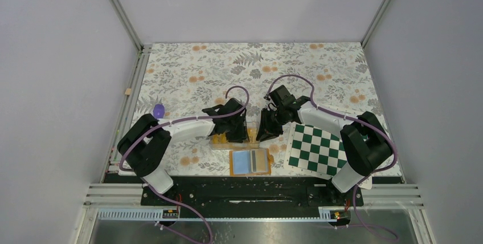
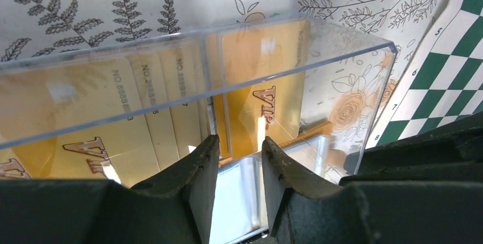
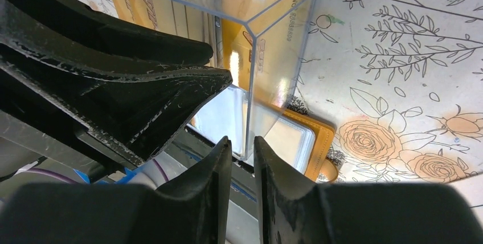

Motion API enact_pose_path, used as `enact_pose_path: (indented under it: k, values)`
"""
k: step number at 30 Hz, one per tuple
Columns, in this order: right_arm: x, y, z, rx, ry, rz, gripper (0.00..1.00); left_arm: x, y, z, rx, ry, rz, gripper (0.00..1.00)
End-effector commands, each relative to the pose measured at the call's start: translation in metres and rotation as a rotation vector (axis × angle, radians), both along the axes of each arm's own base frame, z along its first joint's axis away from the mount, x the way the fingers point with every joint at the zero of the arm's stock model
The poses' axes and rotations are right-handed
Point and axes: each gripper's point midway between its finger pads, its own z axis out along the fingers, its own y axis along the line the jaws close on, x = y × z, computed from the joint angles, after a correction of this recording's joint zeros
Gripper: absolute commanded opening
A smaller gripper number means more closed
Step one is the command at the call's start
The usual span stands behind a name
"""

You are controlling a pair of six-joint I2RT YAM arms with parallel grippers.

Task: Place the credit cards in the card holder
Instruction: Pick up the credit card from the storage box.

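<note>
Several orange-yellow credit cards [image 2: 267, 73] stand inside a clear plastic box [image 2: 353, 84], which also shows in the top view [image 1: 230, 140]. The card holder [image 1: 249, 161], an orange wallet, lies open just in front of the box with its light-blue pockets up. My left gripper [image 2: 239, 144] hangs over the near side of the box with its jaws partly apart and nothing held. My right gripper [image 3: 242, 141] is nearly closed, with the box's lower corner [image 3: 246, 151] between its tips. The wallet's edge and tab [image 3: 319, 141] show behind that corner.
A green-and-white chequered board [image 1: 316, 148] lies to the right of the wallet, under the right arm. A small purple object [image 1: 159, 109] sits at the left by the left arm. The two grippers are close together over the box.
</note>
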Motion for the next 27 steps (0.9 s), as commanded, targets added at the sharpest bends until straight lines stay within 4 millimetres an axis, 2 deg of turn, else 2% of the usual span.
enact_pose_path:
  k: [1, 9, 16, 27]
  values:
    - [-0.002, 0.005, 0.003, 0.031, -0.004, 0.024, 0.27, 0.014, -0.009, 0.005, 0.000, -0.052, -0.008, 0.33]
    - [-0.003, 0.005, 0.000, 0.028, 0.004, 0.030, 0.27, 0.015, -0.011, 0.001, 0.003, -0.044, -0.018, 0.22]
    - [-0.004, 0.004, -0.001, 0.026, 0.008, 0.032, 0.26, 0.013, -0.015, 0.006, -0.004, -0.060, -0.031, 0.03]
    - [-0.005, 0.004, -0.003, 0.025, 0.015, 0.037, 0.26, 0.015, -0.024, 0.024, -0.039, -0.102, -0.053, 0.00]
